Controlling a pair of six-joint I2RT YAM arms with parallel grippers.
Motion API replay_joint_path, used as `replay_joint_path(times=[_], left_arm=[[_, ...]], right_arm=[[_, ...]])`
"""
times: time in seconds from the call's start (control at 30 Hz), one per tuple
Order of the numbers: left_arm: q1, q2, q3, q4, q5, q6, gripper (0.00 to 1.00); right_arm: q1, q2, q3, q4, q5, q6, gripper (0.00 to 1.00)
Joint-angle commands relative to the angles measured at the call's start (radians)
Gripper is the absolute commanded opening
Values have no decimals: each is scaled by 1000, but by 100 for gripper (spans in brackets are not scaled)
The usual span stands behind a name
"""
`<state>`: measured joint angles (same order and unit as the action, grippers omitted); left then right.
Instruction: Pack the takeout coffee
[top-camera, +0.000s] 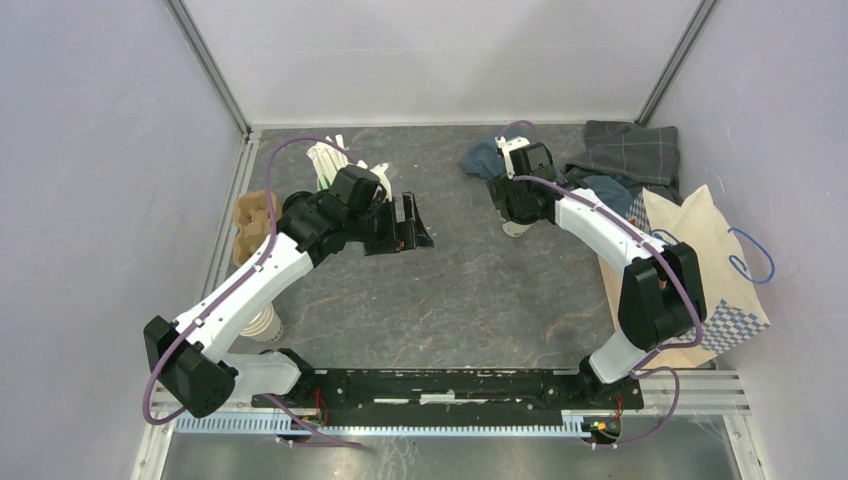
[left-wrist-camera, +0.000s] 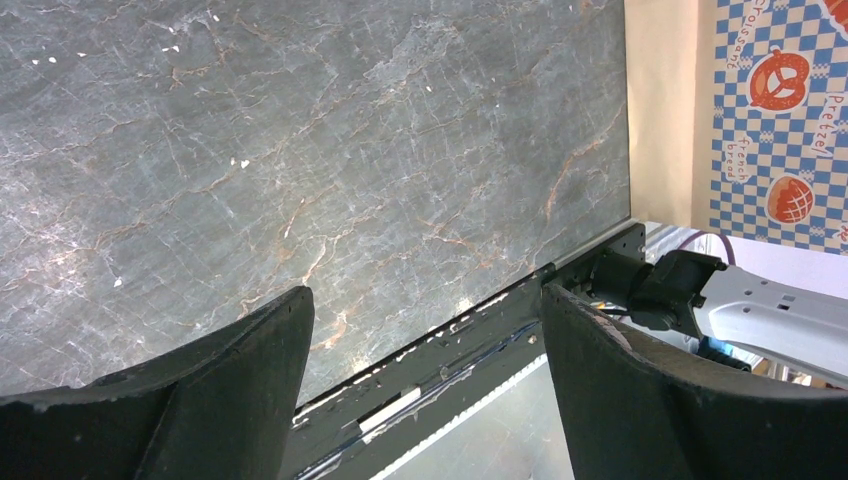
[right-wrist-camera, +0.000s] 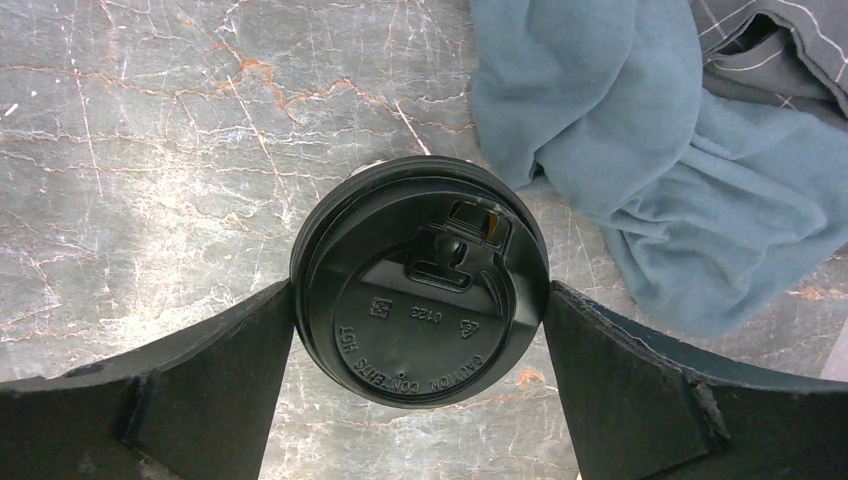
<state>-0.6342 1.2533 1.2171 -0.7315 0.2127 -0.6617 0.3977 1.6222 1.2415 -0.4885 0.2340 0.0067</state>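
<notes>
Right wrist view: takeout coffee (right-wrist-camera: 420, 285) straddled by wide-open right jaws, ungripped; closure required, then transfer to bag (top-camera: 715, 240) at 3 o'clock.

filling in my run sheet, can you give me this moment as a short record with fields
coffee: takeout coffee upright on the table, black lid on
right jaws: wide apart, one on each side of the lid; contact unclear
left jaws: open, empty, over bare table
bag: paper bag at the table's right side, apart from the cup
near cup: blue cloth close beside it
packed: not yet
</notes>
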Motion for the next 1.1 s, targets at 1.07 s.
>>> replay_joint_path(times=[1.07], left_arm=[[86, 609, 380, 335, 299, -134, 81]], right_arm=[[73, -196, -185, 117, -313, -269, 98]])
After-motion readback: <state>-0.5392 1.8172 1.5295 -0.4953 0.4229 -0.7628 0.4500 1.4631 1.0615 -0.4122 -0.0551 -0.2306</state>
